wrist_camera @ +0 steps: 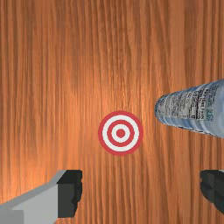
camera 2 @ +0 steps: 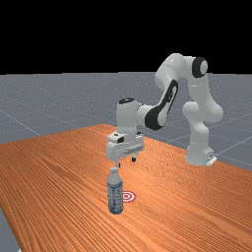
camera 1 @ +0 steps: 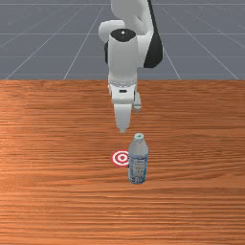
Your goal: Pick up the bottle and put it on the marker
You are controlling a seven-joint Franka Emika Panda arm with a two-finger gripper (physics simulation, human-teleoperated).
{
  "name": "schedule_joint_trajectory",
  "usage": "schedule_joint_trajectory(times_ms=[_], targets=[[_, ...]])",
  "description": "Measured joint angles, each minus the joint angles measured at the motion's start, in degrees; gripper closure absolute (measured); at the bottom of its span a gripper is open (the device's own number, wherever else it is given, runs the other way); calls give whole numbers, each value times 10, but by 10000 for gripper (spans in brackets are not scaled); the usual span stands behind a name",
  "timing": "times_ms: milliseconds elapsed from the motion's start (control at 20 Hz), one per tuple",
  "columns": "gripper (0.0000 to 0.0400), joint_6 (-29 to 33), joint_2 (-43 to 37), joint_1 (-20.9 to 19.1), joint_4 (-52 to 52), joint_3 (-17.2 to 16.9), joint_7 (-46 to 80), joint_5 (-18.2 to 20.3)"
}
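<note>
In the far view my gripper hangs above the table, higher than the bottle's cap, its two fingertips well apart. The wrist view has the gripper open with nothing held between the fingers. A clear-and-blue labelled bottle stands upright, nearer the front camera than the hand; it is also at the bottle and the bottle. Beside its base, apart from it, lies the red-and-white ringed marker. The front view's marker is left of the bottle, which covers its right edge.
The wooden table extends around the bottle and marker. In the far view the arm's base stands on the table's right part, and the arm reaches over the surface from there.
</note>
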Motion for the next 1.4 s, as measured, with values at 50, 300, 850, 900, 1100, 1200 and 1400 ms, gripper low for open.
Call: schedule_joint_trajectory(times_ms=[50,300,850,900,1100,1200,1400], targets=[[0,-8,0,-4,4,4,-8,10],[0,-9,-50,-1,-12,1,-2,2],[0,-75,-41,4,27,-1,8,-8],[0,-58,-46,0,17,5,-31,-10],[0,-50,-64,10,7,4,9,-10],[0,-83,-60,13,27,1,37,-9],[0,-84,-61,9,27,3,12,-9]])
